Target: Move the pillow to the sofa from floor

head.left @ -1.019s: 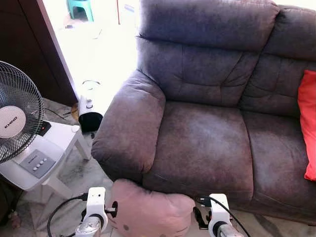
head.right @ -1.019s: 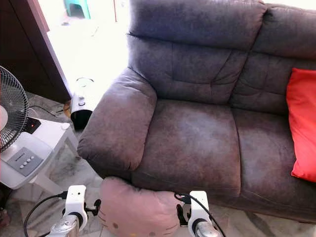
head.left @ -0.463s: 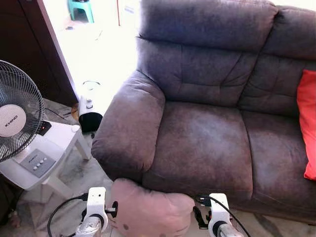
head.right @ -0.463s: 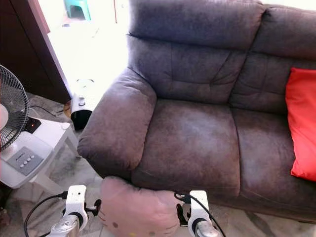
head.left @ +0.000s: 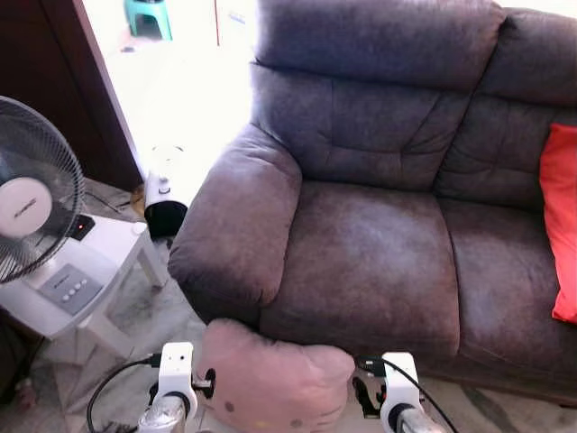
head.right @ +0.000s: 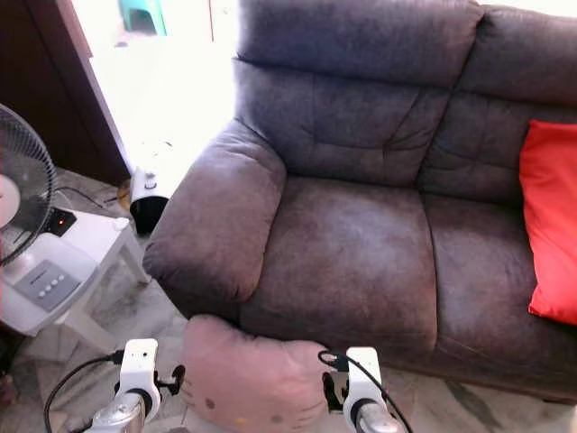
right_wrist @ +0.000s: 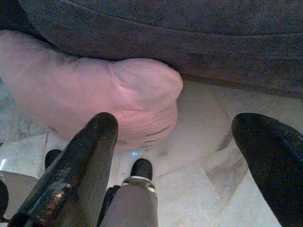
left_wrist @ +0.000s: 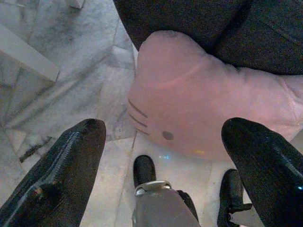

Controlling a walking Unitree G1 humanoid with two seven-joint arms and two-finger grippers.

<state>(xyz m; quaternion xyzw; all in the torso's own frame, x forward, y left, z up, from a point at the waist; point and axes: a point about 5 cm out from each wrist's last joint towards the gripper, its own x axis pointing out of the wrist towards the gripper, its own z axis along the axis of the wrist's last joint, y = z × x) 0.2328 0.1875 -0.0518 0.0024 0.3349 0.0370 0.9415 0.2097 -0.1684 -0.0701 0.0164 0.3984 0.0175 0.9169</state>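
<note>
From the head views, the pink pillow [head.left: 275,377] sat between both arms, against the front edge of the grey sofa [head.left: 370,262], on the marble floor [head.left: 135,316]. In the left wrist view, the left claw [left_wrist: 165,156] was spread wide beside the pillow. In the right wrist view, the right claw [right_wrist: 189,161] was likewise spread, no finger touching the pillow.

Open sofa seat [head.left: 370,262] beyond armrest [head.left: 236,225]

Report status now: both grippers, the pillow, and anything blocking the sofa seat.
Left gripper and right gripper open, one on each side of the pink pillow. Pillow on the floor between the arms, at the sofa front edge. Seat ahead free; red cushion far right.
</note>
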